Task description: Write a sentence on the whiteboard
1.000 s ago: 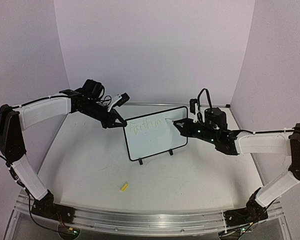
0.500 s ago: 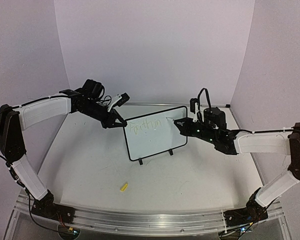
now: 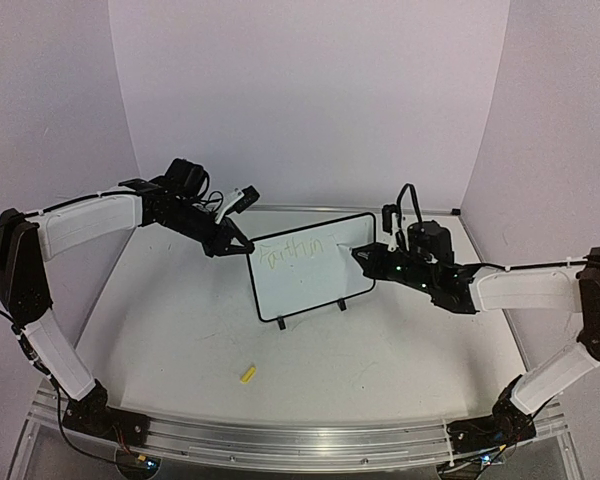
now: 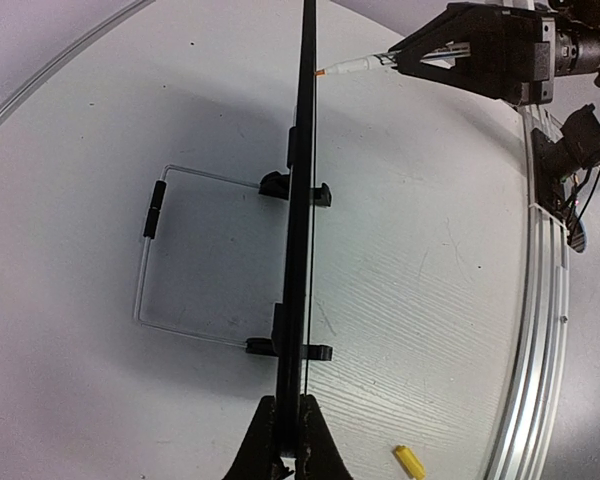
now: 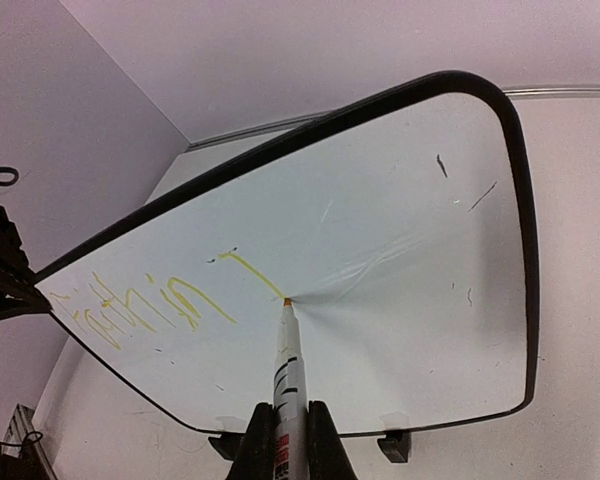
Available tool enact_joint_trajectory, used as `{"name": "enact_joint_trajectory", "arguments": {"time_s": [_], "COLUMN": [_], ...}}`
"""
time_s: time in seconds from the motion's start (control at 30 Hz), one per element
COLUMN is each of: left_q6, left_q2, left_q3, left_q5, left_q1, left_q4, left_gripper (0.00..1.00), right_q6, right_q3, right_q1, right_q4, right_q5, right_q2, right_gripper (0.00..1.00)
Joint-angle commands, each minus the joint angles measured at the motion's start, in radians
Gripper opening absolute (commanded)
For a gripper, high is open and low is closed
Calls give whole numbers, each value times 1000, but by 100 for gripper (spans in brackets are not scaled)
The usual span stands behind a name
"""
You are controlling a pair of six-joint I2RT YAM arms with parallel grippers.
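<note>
The whiteboard [image 3: 315,280] stands upright on two black clip feet in the middle of the table. Faint yellow-green handwriting, the sentence [image 3: 292,249], runs along its top. My left gripper [image 3: 242,247] is shut on the board's left edge; in the left wrist view the board [image 4: 302,200] is edge-on between the jaws [image 4: 290,408]. My right gripper [image 5: 286,412] is shut on a white marker [image 5: 288,372]. The marker's orange tip touches the board [image 5: 410,300] at the end of a fresh yellow stroke, right of the sentence [image 5: 145,308].
A small yellow marker cap [image 3: 247,375] lies on the table in front of the board, also in the left wrist view [image 4: 409,461]. A thin wire stand [image 4: 155,250] sits behind the board. The aluminium rail [image 3: 300,440] runs along the near edge.
My right gripper has slid the marker tip a little down and to the right across the board, leaving a new stroke. The left gripper and the board have stayed still.
</note>
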Motion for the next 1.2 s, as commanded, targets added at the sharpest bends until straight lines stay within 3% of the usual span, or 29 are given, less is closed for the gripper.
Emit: {"name": "enact_joint_trajectory", "arguments": {"time_s": [0.0, 1.17], "left_q6": [41, 42], "left_q2": [40, 42], "left_q3": [-18, -20], "left_q5": [-56, -61], "left_q1": [-27, -29], "left_q4": [-113, -114], "left_gripper": [0, 0], "right_q6": [-23, -40], "right_q3": [-11, 38], "right_q1": [-3, -3], "right_q4": [15, 9], "right_q5": [19, 61], "right_q2": [-84, -3], "right_gripper": [0, 0]}}
